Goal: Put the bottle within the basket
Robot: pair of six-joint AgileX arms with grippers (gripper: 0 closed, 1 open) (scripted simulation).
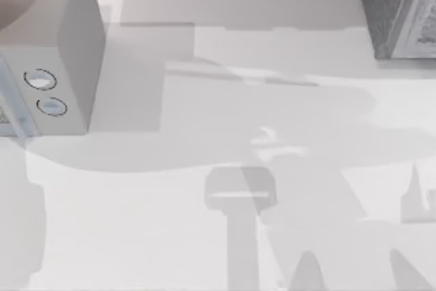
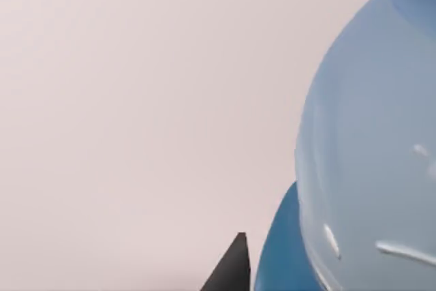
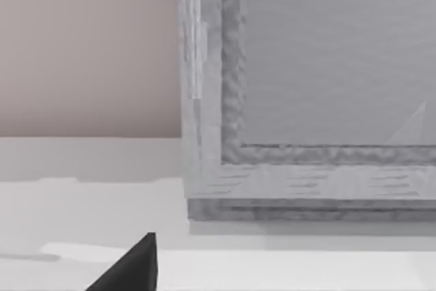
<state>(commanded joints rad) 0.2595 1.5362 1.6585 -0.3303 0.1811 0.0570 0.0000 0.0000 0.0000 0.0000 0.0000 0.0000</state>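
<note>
The bottle (image 2: 371, 161) looms very close in the left wrist view as a rounded pale-blue translucent body with a darker blue part beneath it. A dark pointed tip of my left gripper (image 2: 228, 272) sits right beside that darker part; contact cannot be made out. The basket (image 1: 398, 11) is a grey, rough-textured box at the table's back right corner in the top view. In the right wrist view the basket's wall and rim (image 3: 306, 100) stand close ahead on the white table, with a dark tip of my right gripper (image 3: 133, 267) short of it.
A large plain grey block (image 1: 65, 46) with two ringed circles on its face stands at the back left of the top view. Soft arm-shaped shadows (image 1: 272, 189) lie across the middle and front of the white table (image 1: 136, 236).
</note>
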